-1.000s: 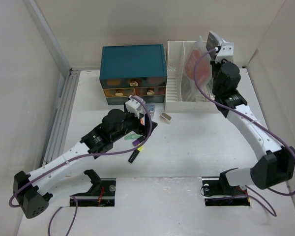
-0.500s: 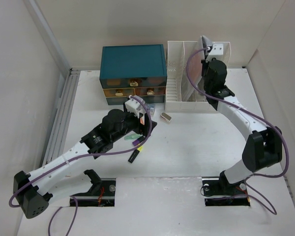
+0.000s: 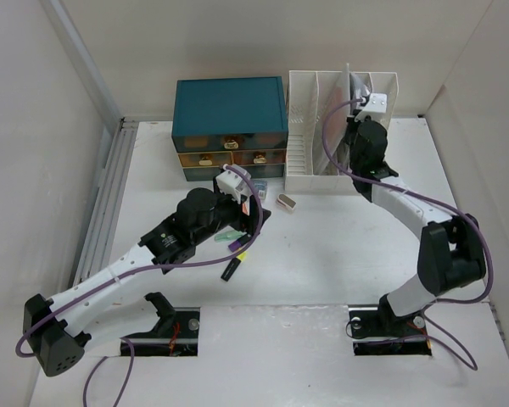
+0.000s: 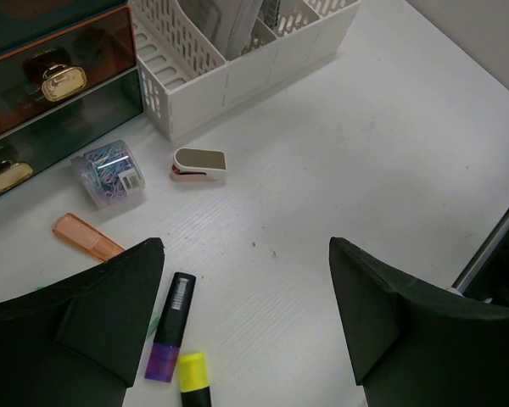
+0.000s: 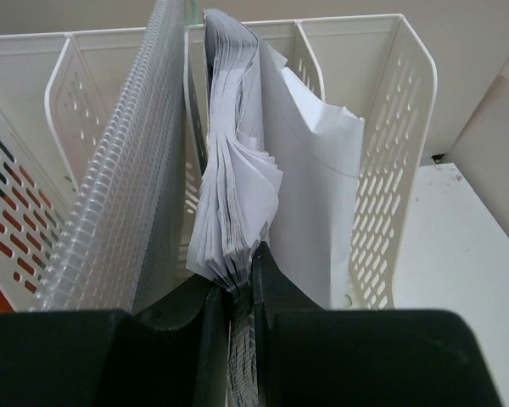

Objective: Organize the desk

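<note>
The white desk (image 3: 339, 246) carries the loose items. My right gripper (image 5: 242, 271) is shut on a stack of paper sheets (image 5: 233, 178) that stands in the second slot from the right of the white file rack (image 3: 301, 127); a spiral notebook (image 5: 110, 203) stands in the slot to its left. My left gripper (image 4: 246, 322) is open and empty, over the desk. By its left finger lie a black marker with a purple cap (image 4: 171, 326) and one with a yellow cap (image 4: 192, 381).
The teal drawer box (image 3: 230, 125) stands at the back, left of the rack. In front of it lie a jar of paper clips (image 4: 110, 174), a small stapler (image 4: 199, 164) and an orange bar (image 4: 86, 236). Walls close in on both sides.
My right gripper has moved left and down with the paper sheets, lowering them into the rack's second slot from the right. The left arm has not moved.
</note>
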{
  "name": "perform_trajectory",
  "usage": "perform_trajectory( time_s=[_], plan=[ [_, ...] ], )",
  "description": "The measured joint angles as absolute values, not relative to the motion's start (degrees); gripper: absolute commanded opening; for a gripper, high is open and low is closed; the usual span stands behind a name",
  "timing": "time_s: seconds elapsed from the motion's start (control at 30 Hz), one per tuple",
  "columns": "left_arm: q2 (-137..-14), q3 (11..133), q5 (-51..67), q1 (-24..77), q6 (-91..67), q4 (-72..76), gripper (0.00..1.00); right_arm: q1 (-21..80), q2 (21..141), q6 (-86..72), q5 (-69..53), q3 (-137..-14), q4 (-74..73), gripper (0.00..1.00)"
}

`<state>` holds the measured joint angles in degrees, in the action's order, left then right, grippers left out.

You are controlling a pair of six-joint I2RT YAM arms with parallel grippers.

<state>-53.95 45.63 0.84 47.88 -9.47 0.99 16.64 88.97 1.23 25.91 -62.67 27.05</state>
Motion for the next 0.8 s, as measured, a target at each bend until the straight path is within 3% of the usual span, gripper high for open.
perform_trajectory(
  time_s=[0.2, 0.23, 0.33, 0.37, 0.43, 0.47, 0.53, 0.67, 0.8],
  plan=[
    [-53.95, 45.63, 0.36, 47.88, -9.50, 0.99, 0.76, 18.00, 88.97, 0.60, 26.68, -60.77, 29.32, 0.00],
    [-53.95, 45.63, 0.34, 47.88, -9.50, 1.02, 0.76, 18.11, 88.97, 0.60, 26.76, -60.29, 29.58, 0.04],
    [-53.95, 45.54, 0.16, 47.88, -9.50, 1.04, 0.80, 18.20, 89.17, 0.67, 26.96, -58.92, 29.76, 0.34],
    [-53.95, 45.45, 0.05, 47.88, -9.50, 1.02, 0.81, 18.20, 89.38, 1.02, 26.94, -58.74, 29.82, 0.54],
    [-54.04, 45.39, -0.27, 47.83, -9.54, 1.02, 0.83, 18.22, 89.58, 1.19, 26.74, -58.72, 29.98, 0.68],
    [-54.06, 45.39, -0.36, 47.77, -9.63, 1.04, 0.84, 18.37, 89.36, 1.32, 26.72, -58.72, 30.09, 0.85],
    [-54.15, 45.39, -0.45, 47.13, -10.02, 1.13, 0.84, 18.55, 88.47, 2.07, 26.57, -58.72, 29.85, 0.96],
    [-54.11, 45.30, -1.08, 44.12, -11.27, 1.78, 0.84, 18.85, 83.40, 4.54, 26.52, -58.72, 26.35, 1.00],
    [-53.69, 44.88, -4.01, 41.15, -13.10, 2.85, 0.71, 18.79, 73.80, 6.74, 24.29, -58.87, 20.95, 1.00]
  ],
)
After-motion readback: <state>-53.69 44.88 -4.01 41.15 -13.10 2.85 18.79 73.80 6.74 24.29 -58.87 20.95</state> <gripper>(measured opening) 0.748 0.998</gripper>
